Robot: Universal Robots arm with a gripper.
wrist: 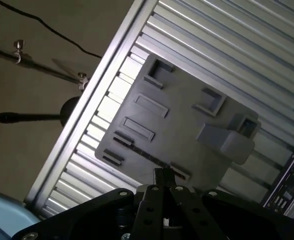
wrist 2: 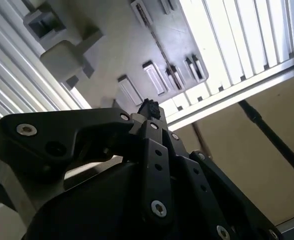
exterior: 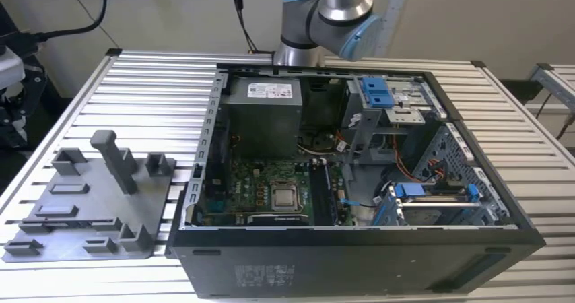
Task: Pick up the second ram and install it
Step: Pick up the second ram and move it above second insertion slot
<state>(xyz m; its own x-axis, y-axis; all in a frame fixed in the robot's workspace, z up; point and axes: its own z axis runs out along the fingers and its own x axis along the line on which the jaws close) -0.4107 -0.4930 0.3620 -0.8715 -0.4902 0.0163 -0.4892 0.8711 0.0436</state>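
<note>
My gripper (wrist: 164, 176) hangs well above the grey tray (wrist: 186, 135), fingers drawn together with nothing seen between them. In the second wrist view the joined fingertips (wrist 2: 149, 107) point at the same tray (wrist 2: 122, 55). A thin dark strip, apparently the second ram (wrist: 143, 154) seen edge-on, lies in a long groove of the tray just ahead of the fingertips. The same ram strip (wrist 2: 155, 42) also runs across the tray in the second wrist view. In the exterior view the tray (exterior: 85, 212) lies at the exterior view's left, beside the open computer case (exterior: 359, 182).
Inside the case are the motherboard (exterior: 260, 192), a square silver CPU (exterior: 285, 197) and long memory slots (exterior: 320, 192) beside it. A tall grey post (exterior: 115, 160) and low blocks rise from the tray. The ribbed metal table (exterior: 153, 87) ends close to the tray.
</note>
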